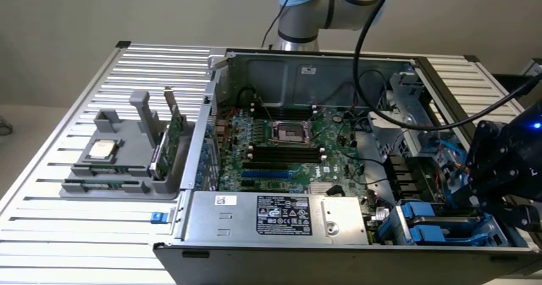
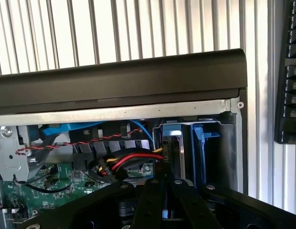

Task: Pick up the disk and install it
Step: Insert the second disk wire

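Nearest to you in the exterior view, the open black and silver computer case (image 1: 339, 259) lies on its side on the white slatted metal table (image 1: 76, 234), with the silver boxed power supply with its white and black label (image 1: 284, 216) along the near edge. At the near corner on the exterior view's right, the disk (image 1: 436, 226), a silver drive framed in a blue plastic bracket, sits down in the drive bay. In the wrist view its blue frame (image 2: 173, 131) stands upright in the bay beside a second blue carrier (image 2: 201, 138).

The black gripper (image 1: 499, 171) hangs just above that bay. In the wrist view your gripper (image 2: 163, 205) has its fingers (image 2: 148, 200) pressed together, clenched. You cannot tell whether they pinch any part of the bracket.

Further in, the green motherboard (image 1: 288, 152) fills the case floor, and red, yellow and black cables (image 2: 124, 160) run beside the bay. To the exterior view's left, a grey plastic holder (image 1: 127, 164) carries a small square silver chip (image 1: 103, 148) and an upright green circuit card (image 1: 174, 142). Farthest back, the silver and blue robot arm (image 1: 309, 9) rises behind the case
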Tool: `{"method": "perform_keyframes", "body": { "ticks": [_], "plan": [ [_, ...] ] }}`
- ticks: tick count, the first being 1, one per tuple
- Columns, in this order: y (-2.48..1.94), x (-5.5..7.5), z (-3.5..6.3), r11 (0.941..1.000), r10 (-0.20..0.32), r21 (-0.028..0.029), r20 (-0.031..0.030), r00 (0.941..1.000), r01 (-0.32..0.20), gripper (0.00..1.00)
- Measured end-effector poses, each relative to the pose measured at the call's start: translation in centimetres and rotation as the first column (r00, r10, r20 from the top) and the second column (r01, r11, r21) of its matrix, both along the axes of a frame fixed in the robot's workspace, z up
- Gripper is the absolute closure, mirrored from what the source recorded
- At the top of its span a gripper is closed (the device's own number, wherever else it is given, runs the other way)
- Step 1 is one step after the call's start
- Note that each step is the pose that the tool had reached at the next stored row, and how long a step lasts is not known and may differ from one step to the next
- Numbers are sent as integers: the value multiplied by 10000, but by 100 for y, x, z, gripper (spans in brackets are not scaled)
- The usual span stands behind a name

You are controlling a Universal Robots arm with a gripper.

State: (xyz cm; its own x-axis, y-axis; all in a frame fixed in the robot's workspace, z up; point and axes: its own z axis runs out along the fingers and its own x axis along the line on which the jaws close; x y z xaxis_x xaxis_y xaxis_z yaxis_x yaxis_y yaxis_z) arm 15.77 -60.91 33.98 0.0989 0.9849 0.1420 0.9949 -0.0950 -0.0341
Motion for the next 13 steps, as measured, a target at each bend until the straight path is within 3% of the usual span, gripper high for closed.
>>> {"method": "perform_keyframes", "body": {
  "ticks": [4, 13],
  "plan": [
    [-27, 6, -28, 10000, 0, 55, -5, 10000, 0, 89],
    [-52, 8, -78, 9999, 2, 123, -155, 9999, 0, 89]
  ]
}}
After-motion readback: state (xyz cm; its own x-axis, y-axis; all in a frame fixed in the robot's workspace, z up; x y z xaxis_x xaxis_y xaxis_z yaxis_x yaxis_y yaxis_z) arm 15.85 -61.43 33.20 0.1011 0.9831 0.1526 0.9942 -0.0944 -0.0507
